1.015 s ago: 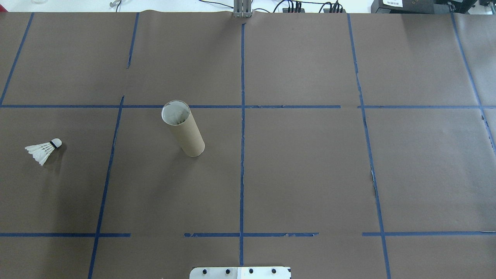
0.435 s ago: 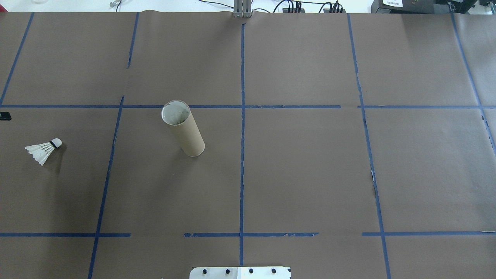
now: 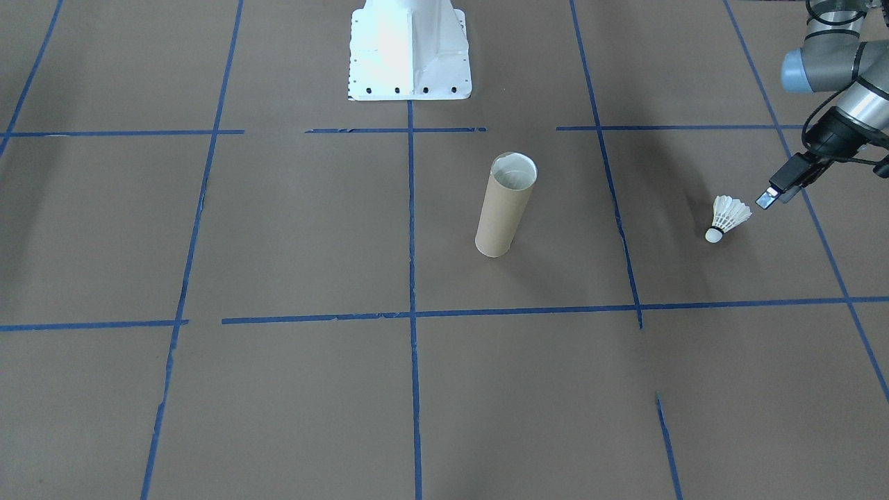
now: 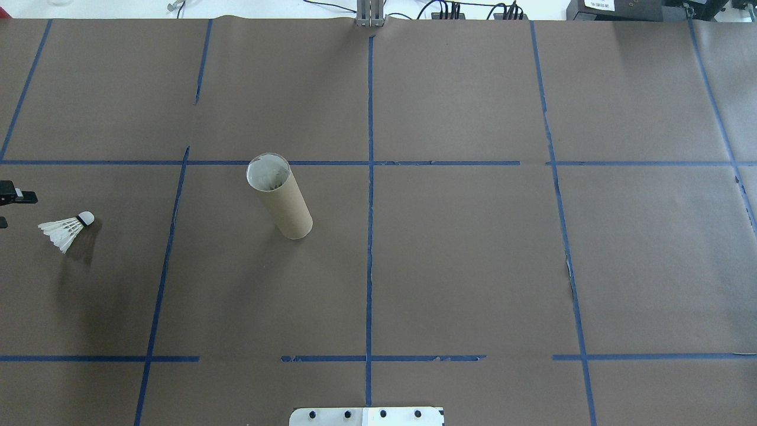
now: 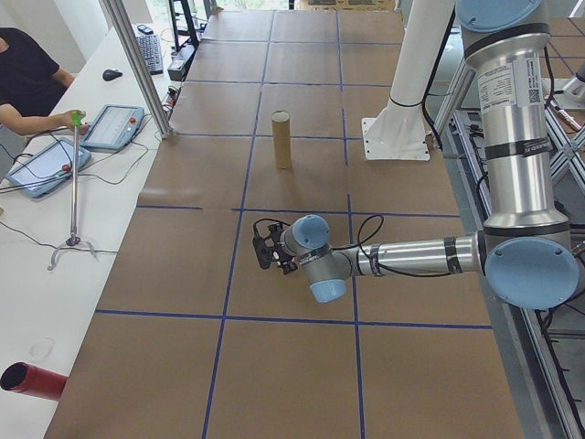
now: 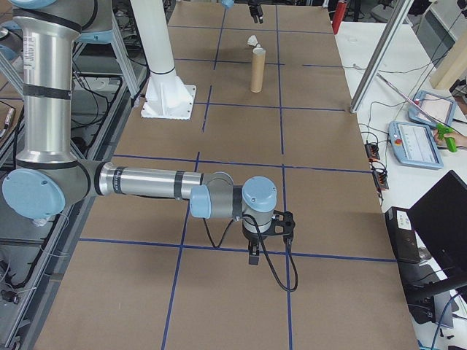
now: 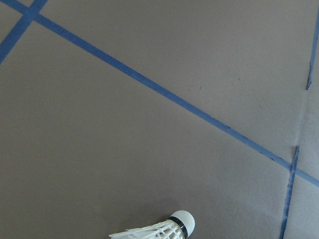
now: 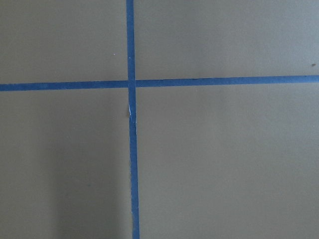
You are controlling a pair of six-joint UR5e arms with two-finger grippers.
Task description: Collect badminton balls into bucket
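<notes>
We see the shuttlecock [image 4: 66,231] lying on its side on the brown paper of the counter [image 4: 473,266], far out on the left of the overhead view. Its white cork tip points right, toward the cardboard tube [image 4: 281,201], and its feather skirt fans out to the left. The tube stands upright well apart from it, near the middle of the counter, just beside a crossing of blue tape lines [image 4: 369,163]. Its open top shows a whitish lining. The left gripper [image 4: 9,208] comes in at the left edge of that view, just beside the shuttlecock and not touching it. Its two dark fingers [image 4: 20,196] are spread apart and hold nothing. The left wrist camera catches the cork tip and the black band at the bottom of its frame. The right gripper [image 6: 252,251] shows only in the side view, low over a tape line at the right end of the counter, far from both things. We cannot tell how its fingers stand. The white robot base [image 3: 408,52] sits at the robot's edge of the counter.
</notes>
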